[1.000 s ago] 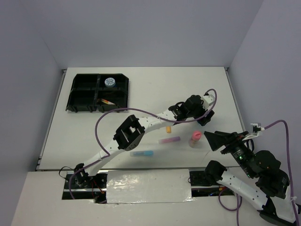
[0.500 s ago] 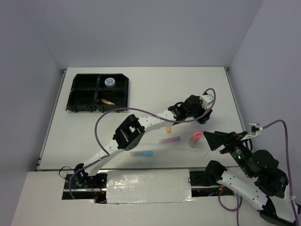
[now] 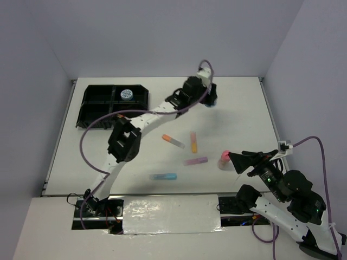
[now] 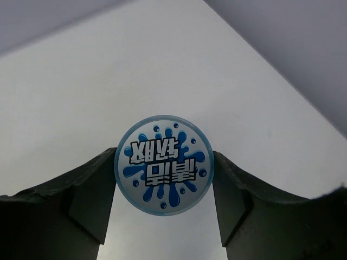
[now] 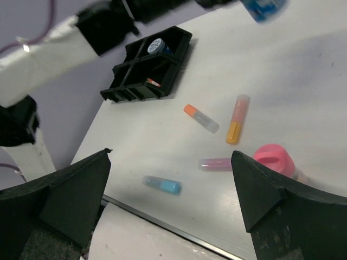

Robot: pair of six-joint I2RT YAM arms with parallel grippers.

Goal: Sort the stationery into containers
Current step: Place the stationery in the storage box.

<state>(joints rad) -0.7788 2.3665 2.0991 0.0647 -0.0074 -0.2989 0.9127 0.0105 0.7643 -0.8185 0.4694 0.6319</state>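
White flat table (image 3: 244, 108) carries black plastic four-compartment tray (image 3: 85, 105) at far left. Mid-table, well apart from tray: orange-capped pale highlighter (image 3: 173, 141), pink-and-yellow pen (image 3: 193, 142), purple highlighter (image 3: 195, 161), blue highlighter (image 3: 163, 176), pink-capped bottle (image 3: 224, 158) near right.

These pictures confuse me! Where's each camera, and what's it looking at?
Top external: high behind the robot, looking down on the table, left arm and right arm.
Left wrist: on the left arm, facing the round container in its end effector.
Right wrist: on the right arm, facing the tray past its open fingers.
Shared: tray, in top and right wrist.
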